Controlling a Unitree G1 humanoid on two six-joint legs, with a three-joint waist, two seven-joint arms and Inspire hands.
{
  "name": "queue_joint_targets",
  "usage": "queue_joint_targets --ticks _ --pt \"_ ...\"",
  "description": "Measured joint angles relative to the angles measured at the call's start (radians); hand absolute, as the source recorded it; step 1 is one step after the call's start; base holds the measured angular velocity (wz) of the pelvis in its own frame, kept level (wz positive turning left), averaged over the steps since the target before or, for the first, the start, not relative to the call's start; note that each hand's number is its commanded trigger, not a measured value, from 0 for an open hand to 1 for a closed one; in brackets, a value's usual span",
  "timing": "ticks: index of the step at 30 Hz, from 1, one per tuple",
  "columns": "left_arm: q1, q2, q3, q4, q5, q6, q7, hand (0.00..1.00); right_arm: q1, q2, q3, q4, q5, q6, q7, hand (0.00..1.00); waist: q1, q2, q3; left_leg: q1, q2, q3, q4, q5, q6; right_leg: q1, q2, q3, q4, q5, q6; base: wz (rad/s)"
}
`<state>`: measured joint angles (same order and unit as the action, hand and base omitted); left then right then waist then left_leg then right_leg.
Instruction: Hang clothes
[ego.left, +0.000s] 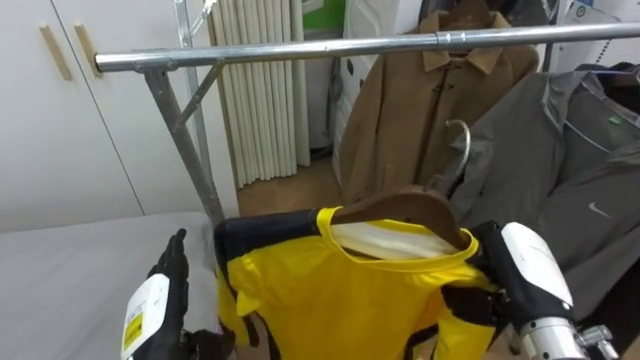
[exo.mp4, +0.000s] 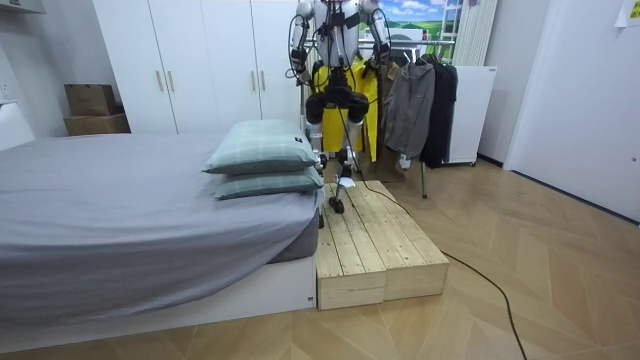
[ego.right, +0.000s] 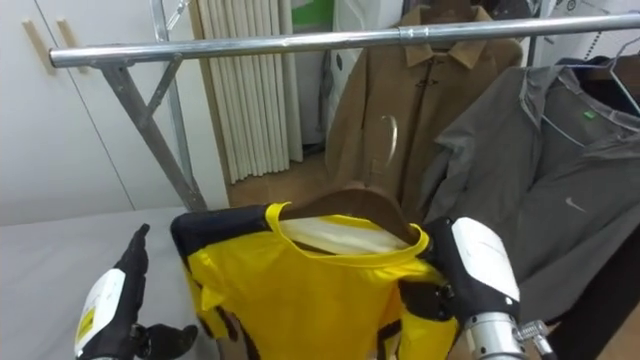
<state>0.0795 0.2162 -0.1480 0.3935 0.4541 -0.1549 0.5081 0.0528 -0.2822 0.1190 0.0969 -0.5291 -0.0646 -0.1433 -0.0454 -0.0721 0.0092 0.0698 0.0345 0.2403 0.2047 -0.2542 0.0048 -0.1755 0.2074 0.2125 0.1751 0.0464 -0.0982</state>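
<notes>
A yellow shirt (ego.left: 350, 300) with dark shoulder trim hangs on a brown wooden hanger (ego.left: 400, 207). The hanger's metal hook (ego.left: 462, 140) points up and is still below the steel rail (ego.left: 300, 50), not touching it. My right hand (ego.left: 525, 265) is at the shirt's right shoulder, its dark fingers curled on the cloth and the hanger's end. My left hand (ego.left: 160, 300) is raised beside the shirt's left shoulder with its fingers straight and thumb out, holding nothing. In the room view I stand on a wooden platform (exo.mp4: 375, 245) facing the rack, the yellow shirt (exo.mp4: 360, 95) in front of me.
On the rail to the right hangs a grey jacket, and behind the rail a brown coat (ego.left: 420, 100). The rail's left stretch is bare, with a slanted brace (ego.left: 185, 130) beneath it. White wardrobe doors (ego.left: 60, 120) stand at left, and a grey bed (exo.mp4: 120, 210) beside the platform.
</notes>
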Motion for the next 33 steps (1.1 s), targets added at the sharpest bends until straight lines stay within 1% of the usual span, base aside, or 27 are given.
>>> queue_joint_targets --ticks 1,2,3,4,5,9,11,12,13,14,16,18,20,22,23,24,25,27,29,30,31,32,33 --pt "0.0 0.0 0.002 0.0 0.0 -0.003 0.0 0.0 0.0 0.0 -0.001 0.0 0.012 0.001 0.017 1.0 0.0 -0.005 -0.0013 -0.006 0.005 -0.002 0.0 -0.001 0.003 0.001 -0.001 -0.007 -0.009 -0.001 0.005 0.1" --pt "0.0 0.001 0.005 -0.001 0.0 -0.007 0.0 0.0 -0.002 0.001 -0.002 0.0 0.016 0.001 0.028 1.0 -0.001 -0.011 0.001 -0.009 0.004 -0.01 0.003 0.003 -0.004 0.0 -0.004 -0.015 -0.012 -0.003 0.008 0.14" --pt "0.0 0.0 0.005 -0.001 0.0 -0.006 0.0 0.0 -0.002 0.002 -0.004 0.0 0.017 0.001 0.033 1.0 -0.002 -0.014 0.0007 -0.011 0.004 -0.017 0.005 0.003 -0.004 0.0 -0.005 -0.02 -0.013 -0.003 0.008 0.21" --pt "0.0 -0.001 0.005 -0.001 0.001 -0.007 0.0 0.0 -0.002 0.002 -0.011 0.0 0.018 0.002 0.044 1.0 -0.001 -0.019 -0.0014 -0.012 0.002 -0.027 0.01 0.004 -0.004 0.001 -0.005 -0.022 -0.02 -0.003 0.007 0.16" --pt "0.0 -0.001 0.008 -0.001 0.014 -0.008 0.0 0.0 -0.007 0.002 -0.021 0.0 0.017 0.002 0.054 1.0 0.004 -0.021 -0.0027 -0.014 0.003 -0.029 0.011 0.004 -0.005 0.002 -0.005 -0.023 -0.025 -0.003 0.007 0.12" --pt "0.002 -0.002 0.01 -0.001 0.022 -0.016 0.003 0.0 -0.029 0.004 -0.045 0.0 0.013 0.002 0.056 1.0 0.023 -0.021 -0.003 -0.017 0.003 -0.04 0.016 0.004 -0.004 0.005 -0.005 -0.024 -0.021 -0.001 0.01 0.06" --pt "0.002 -0.002 0.011 -0.001 0.022 -0.022 0.008 0.0 -0.046 0.005 -0.048 0.0 0.012 0.002 0.055 1.0 0.023 -0.021 -0.0029 -0.016 0.004 -0.051 0.017 0.004 -0.004 0.007 -0.006 -0.033 -0.021 -0.004 0.006 0.14" --pt "0.001 -0.002 0.01 -0.001 0.02 -0.026 0.008 0.0 -0.054 0.004 -0.049 -0.002 0.009 0.002 0.051 1.0 0.023 -0.021 -0.003 -0.009 0.005 -0.055 0.018 0.004 -0.004 0.012 -0.011 -0.05 -0.019 -0.01 -0.003 0.23" --pt "0.002 -0.004 0.009 0.0 0.02 -0.027 0.01 0.0 -0.054 0.004 -0.05 -0.009 0.009 0.002 0.046 1.0 0.026 -0.021 -0.0029 0.001 0.006 -0.056 0.016 0.004 -0.005 0.02 -0.014 -0.065 -0.014 -0.014 -0.022 0.27" --pt "0.003 -0.005 0.009 0.0 0.019 -0.027 0.012 0.0 -0.054 0.004 -0.049 -0.016 0.009 0.001 0.04 1.0 0.029 -0.021 -0.0026 0.014 0.005 -0.058 0.016 0.004 -0.005 0.03 -0.017 -0.078 -0.001 -0.019 -0.051 0.21" --pt "0.003 -0.005 0.009 0.001 0.018 -0.03 0.014 0.0 -0.055 0.003 -0.05 -0.032 0.011 0.001 0.027 1.0 0.034 -0.02 -0.0018 0.031 0.006 -0.059 0.015 0.004 -0.005 0.048 -0.017 -0.079 0.0 -0.027 -0.064 0.18" --pt "0.004 -0.005 0.011 0.002 0.019 -0.03 0.014 0.0 -0.066 0.002 -0.051 -0.043 0.011 -0.001 0.022 1.0 0.047 -0.019 -0.0016 0.033 0.006 -0.06 0.016 0.004 -0.005 0.055 -0.016 -0.079 0.003 -0.038 -0.068 0.08" --pt "0.004 -0.007 0.012 0.001 0.02 -0.03 0.012 0.0 -0.085 0.002 -0.052 -0.054 0.009 -0.001 0.023 1.0 0.051 -0.02 -0.0014 0.032 0.006 -0.065 0.016 0.004 -0.005 0.054 -0.015 -0.08 0.011 -0.055 -0.063 0.1" --pt "0.004 -0.009 0.015 0.001 0.021 -0.03 0.011 0.0 -0.087 0.001 -0.052 -0.072 0.005 -0.001 0.023 1.0 0.062 -0.02 -0.0013 0.032 0.007 -0.07 0.016 0.004 -0.006 0.054 -0.015 -0.081 0.012 -0.056 -0.065 0.05" --pt "0.004 -0.009 0.019 0.001 0.022 -0.03 0.011 0.0 -0.091 -0.001 -0.052 -0.08 -0.002 -0.001 0.023 1.0 0.071 -0.021 -0.0009 0.03 0.007 -0.088 0.016 0.004 -0.006 0.055 -0.014 -0.081 0.012 -0.055 -0.065 0.0" --pt "0.004 -0.009 0.022 0.001 0.022 -0.03 0.01 0.0 -0.095 -0.002 -0.052 -0.081 -0.005 -0.001 0.024 1.0 0.073 -0.022 -0.0001 0.028 0.006 -0.097 0.016 0.004 -0.006 0.055 -0.015 -0.083 0.012 -0.056 -0.066 0.06" --pt "0.005 -0.01 0.03 0.001 0.02 -0.03 0.009 0.0 -0.101 -0.005 -0.052 -0.081 -0.009 0.0 0.026 1.0 0.075 -0.023 0.0003 0.027 0.006 -0.117 0.016 0.004 -0.006 0.055 -0.015 -0.089 0.012 -0.058 -0.067 0.09" --pt "0.007 -0.01 0.038 0.001 0.02 -0.03 0.008 0.0 -0.109 -0.011 -0.052 -0.081 -0.011 0.001 0.035 1.0 0.076 -0.024 0.0007 0.027 0.006 -0.134 0.016 0.004 -0.006 0.055 -0.016 -0.099 0.011 -0.061 -0.07 0.17" --pt "0.007 -0.01 0.038 0.001 0.019 -0.03 0.008 0.0 -0.113 -0.021 -0.052 -0.081 -0.018 0.002 0.045 1.0 0.083 -0.027 0.0018 0.028 0.007 -0.136 0.014 0.004 -0.006 0.055 -0.016 -0.103 0.011 -0.062 -0.071 0.09" --pt "0.009 -0.01 0.038 0.001 0.019 -0.03 0.008 0.0 -0.117 -0.025 -0.052 -0.079 -0.027 0.001 0.052 1.0 0.097 -0.03 0.0029 0.028 0.007 -0.137 0.015 0.004 -0.006 0.056 -0.016 -0.103 0.012 -0.063 -0.072 0.0" --pt "0.009 -0.011 0.038 0.001 0.019 -0.03 0.008 0.0 -0.123 -0.027 -0.051 -0.07 -0.027 0.002 0.056 1.0 0.108 -0.034 0.0057 0.028 0.007 -0.137 0.016 0.004 -0.006 0.058 -0.017 -0.102 0.013 -0.062 -0.073 0.0" --pt "0.009 -0.012 0.038 0.001 0.02 -0.03 0.008 0.0 -0.133 -0.027 -0.049 -0.064 -0.026 0.003 0.059 1.0 0.113 -0.041 0.0092 0.027 0.007 -0.14 0.017 0.005 -0.007 0.06 -0.018 -0.102 0.014 -0.063 -0.074 0.0" --pt "0.009 -0.012 0.037 0.001 0.02 -0.03 0.008 0.0 -0.135 -0.028 -0.049 -0.064 -0.026 0.003 0.059 1.0 0.114 -0.042 0.0101 0.026 0.007 -0.145 0.017 0.005 -0.007 0.06 -0.018 -0.104 0.014 -0.064 -0.074 0.09"
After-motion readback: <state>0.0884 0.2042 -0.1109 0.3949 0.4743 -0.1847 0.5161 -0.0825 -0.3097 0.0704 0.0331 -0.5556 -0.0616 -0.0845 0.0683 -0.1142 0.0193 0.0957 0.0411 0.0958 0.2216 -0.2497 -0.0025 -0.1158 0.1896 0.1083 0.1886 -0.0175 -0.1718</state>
